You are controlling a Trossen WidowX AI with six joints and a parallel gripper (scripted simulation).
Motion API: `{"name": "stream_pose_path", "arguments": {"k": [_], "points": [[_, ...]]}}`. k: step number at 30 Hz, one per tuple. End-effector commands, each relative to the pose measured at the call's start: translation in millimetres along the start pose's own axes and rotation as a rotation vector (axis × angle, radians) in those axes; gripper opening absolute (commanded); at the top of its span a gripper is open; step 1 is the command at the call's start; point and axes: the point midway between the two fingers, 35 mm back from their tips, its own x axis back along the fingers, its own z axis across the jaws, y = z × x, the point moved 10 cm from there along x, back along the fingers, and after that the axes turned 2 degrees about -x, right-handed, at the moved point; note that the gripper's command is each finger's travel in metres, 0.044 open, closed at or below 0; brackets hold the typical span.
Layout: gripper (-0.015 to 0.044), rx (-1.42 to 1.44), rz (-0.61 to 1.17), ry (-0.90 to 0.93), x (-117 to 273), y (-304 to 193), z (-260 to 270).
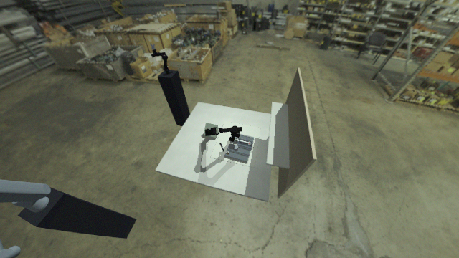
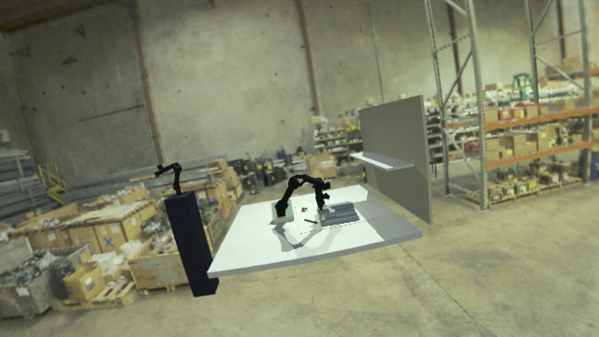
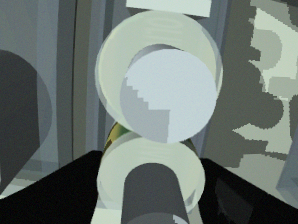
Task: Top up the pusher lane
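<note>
My gripper (image 1: 232, 139) (image 2: 321, 207) (image 3: 149, 164) is low over the front part of the grey lane rack (image 1: 237, 158) (image 2: 348, 216). It is shut on a jar (image 3: 150, 148) with a pale round lid, a tall grey knob and a green and gold side. Just beyond it in the wrist view stands a second jar (image 3: 111, 60) with a like pale lid and a white-topped knob. The two lids overlap or nearly touch in that view; whether the jar bodies touch is hidden. A white block (image 3: 170, 6) lies beyond the second jar. The jars' bases and the front stop are hidden.
Grey lane walls (image 3: 62, 80) run on both sides. A dark round knob shape (image 3: 20, 115) is at the wrist view's left edge. A black stick (image 1: 221, 147) (image 2: 311, 221) and a small red and blue item (image 2: 304, 209) lie on the table.
</note>
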Motion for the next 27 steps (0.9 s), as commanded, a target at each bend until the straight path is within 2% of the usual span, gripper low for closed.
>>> {"name": "stream_pose_path", "arguments": {"k": [1,27], "points": [[0.0,-0.007,-0.012,-0.008,0.0,0.5,-0.5],[0.0,-0.007,-0.012,-0.008,-0.1,-3.8,-0.5]]}}
